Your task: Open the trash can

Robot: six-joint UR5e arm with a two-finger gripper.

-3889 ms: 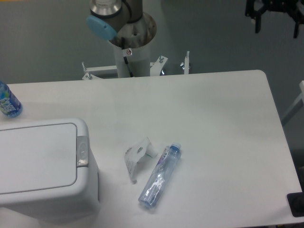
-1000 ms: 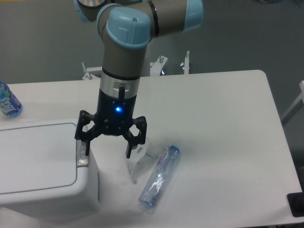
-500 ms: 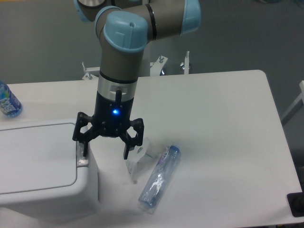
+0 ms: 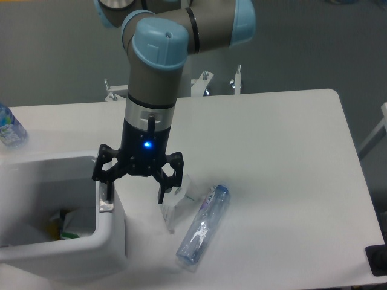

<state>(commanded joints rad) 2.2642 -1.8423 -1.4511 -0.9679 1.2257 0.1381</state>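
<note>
The white trash can (image 4: 91,260) stands at the front left of the table. Its lid no longer covers the opening, and the inside (image 4: 54,205) shows with some rubbish at the bottom. A pale blur over the back left edge may be the raised lid. My gripper (image 4: 134,192) is open and points down at a slant at the can's right rim. Its left fingertip (image 4: 104,188) rests on the small grey latch (image 4: 105,204). Its right fingertip (image 4: 162,192) hangs outside the can above the table.
A clear plastic bottle (image 4: 202,226) lies on the table right of the can, with a crumpled clear wrapper (image 4: 175,205) next to it under my right finger. A blue-labelled bottle (image 4: 9,130) stands at the far left. A black object (image 4: 376,260) sits at the front right corner.
The arm came in from off the table to the can's latch. In the last half second the flat lid sprang up, exposing the can's inside. The gripper has barely moved.
</note>
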